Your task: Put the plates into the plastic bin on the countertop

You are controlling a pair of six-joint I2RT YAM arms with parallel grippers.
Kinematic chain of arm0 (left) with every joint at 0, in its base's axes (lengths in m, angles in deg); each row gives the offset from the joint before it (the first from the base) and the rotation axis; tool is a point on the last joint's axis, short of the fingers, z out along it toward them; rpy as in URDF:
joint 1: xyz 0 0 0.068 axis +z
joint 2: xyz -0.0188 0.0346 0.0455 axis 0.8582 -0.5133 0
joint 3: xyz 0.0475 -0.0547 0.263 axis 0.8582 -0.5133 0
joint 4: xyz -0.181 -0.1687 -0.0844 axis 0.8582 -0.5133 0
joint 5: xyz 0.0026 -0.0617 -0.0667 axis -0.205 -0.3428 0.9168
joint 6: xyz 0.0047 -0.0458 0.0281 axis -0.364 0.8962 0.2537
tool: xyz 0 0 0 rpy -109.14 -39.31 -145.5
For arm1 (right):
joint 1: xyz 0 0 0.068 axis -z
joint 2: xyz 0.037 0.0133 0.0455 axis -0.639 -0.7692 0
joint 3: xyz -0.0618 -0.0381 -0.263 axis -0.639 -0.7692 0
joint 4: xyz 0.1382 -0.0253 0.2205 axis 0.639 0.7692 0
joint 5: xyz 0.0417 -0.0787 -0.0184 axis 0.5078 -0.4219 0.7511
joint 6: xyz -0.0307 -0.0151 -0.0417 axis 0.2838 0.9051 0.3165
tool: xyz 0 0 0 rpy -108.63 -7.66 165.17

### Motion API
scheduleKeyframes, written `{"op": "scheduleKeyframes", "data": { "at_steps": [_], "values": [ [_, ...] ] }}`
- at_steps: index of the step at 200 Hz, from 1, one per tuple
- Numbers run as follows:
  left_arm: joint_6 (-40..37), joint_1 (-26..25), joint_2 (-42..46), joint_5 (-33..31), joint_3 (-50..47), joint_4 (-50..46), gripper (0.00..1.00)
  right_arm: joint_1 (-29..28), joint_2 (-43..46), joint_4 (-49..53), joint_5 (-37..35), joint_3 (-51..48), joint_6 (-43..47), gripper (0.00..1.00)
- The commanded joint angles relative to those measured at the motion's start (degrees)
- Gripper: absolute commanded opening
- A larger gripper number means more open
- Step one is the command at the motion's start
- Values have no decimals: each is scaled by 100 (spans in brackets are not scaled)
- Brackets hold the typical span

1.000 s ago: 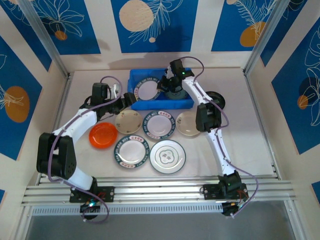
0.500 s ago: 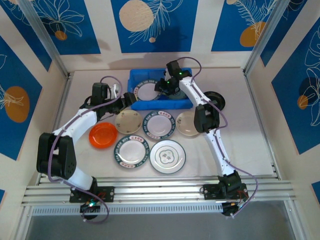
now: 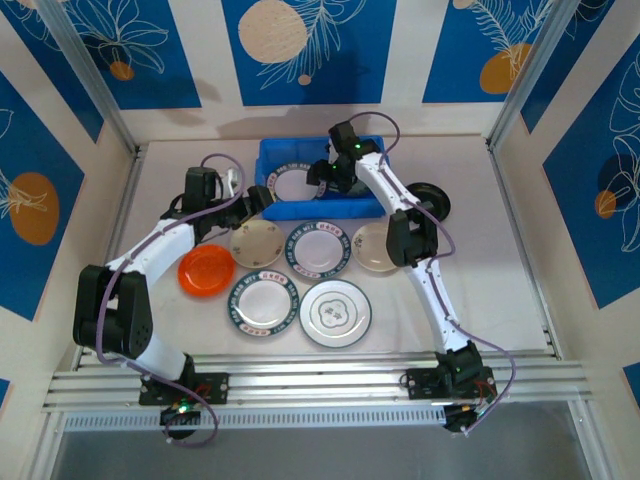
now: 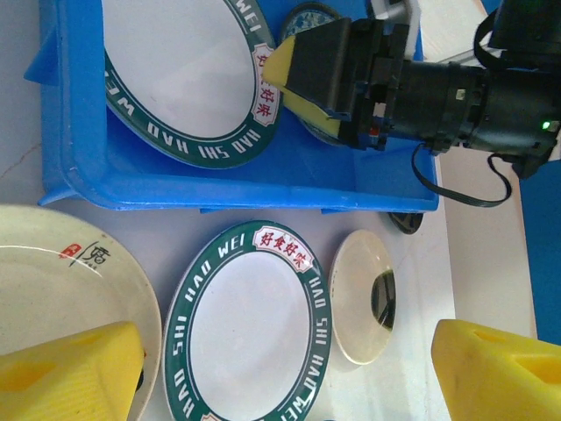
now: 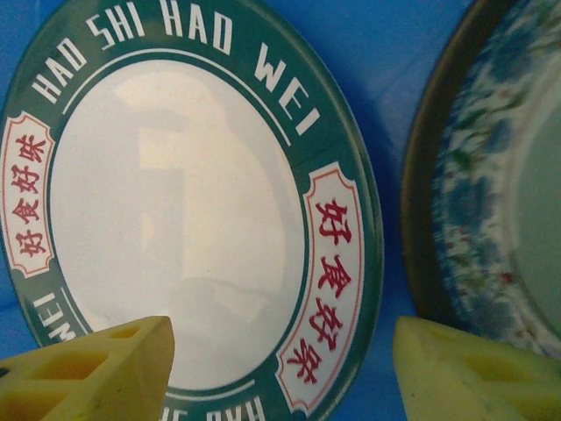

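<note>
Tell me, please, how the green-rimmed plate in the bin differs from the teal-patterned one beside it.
The green-rimmed plate has a dark green band with white lettering and red characters; the teal-patterned plate has a speckled blue-green pattern and dark edge. The green-rimmed plate's centre is plain white, the teal-patterned plate's pale green. Both lie in the blue bin.

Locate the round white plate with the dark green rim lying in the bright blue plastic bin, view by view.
Top external: green-rimmed plate in bin's left half, upper centre.
Left wrist: plate at top left.
Right wrist: plate across left and centre.
Shared landmark: the blue bin beneath it.
</note>
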State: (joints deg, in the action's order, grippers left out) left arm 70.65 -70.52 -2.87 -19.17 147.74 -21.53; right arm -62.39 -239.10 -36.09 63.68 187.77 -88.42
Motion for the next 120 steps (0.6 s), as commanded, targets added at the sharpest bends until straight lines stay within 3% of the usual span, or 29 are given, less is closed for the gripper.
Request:
{"op": "scheduleKeyframes", "data": {
  "at_steps": [1, 81, 120],
  "values": [
    [-37, -38, 33, -67, 16, 51, 85, -37, 625, 238, -310, 10, 313, 68],
    [-515, -56, 204, -497, 309, -583, 86, 17, 1479, 134, -307, -435, 412, 68],
    [-933, -223, 482, -976, 446, -1194, 86, 155, 2793, -532, -144, -1890, 359, 68]
  ]
}}
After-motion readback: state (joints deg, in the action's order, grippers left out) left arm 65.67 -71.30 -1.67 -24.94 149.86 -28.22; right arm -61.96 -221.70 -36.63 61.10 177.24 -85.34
